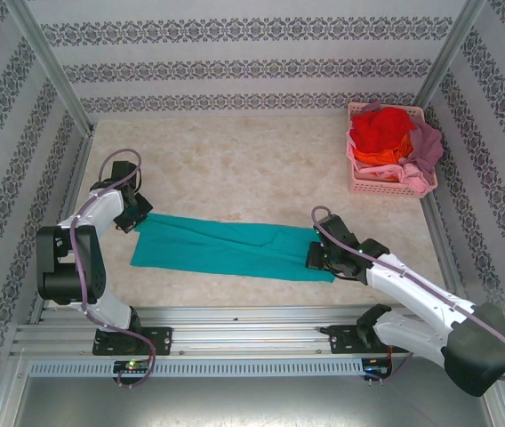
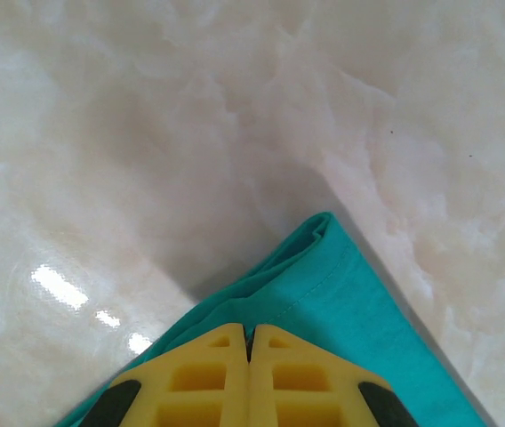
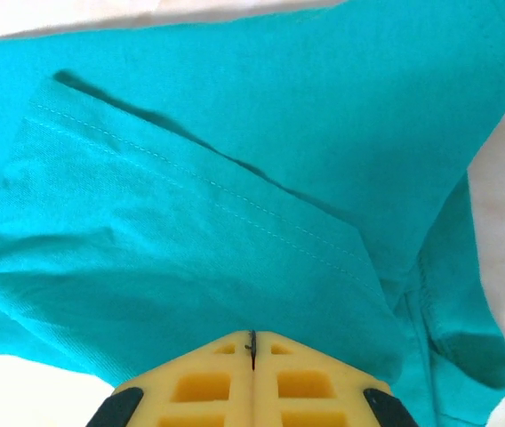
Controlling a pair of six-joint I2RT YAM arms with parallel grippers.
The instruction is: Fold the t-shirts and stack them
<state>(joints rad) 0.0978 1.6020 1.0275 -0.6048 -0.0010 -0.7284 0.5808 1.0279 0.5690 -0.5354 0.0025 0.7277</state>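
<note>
The teal t-shirt (image 1: 235, 247) lies mid-table as a long folded strip. My left gripper (image 1: 139, 219) and right gripper (image 1: 317, 256) sit clenched at its ends; whether they pinch cloth, I can't tell. Next I'd fold it crosswise.

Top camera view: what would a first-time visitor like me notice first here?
A teal t-shirt lies folded into a long strip across the near side of the table, with the left gripper and right gripper closed at its two ends. At the far right corner, a pink basket is heaped with red, orange and mauve shirts.
</note>
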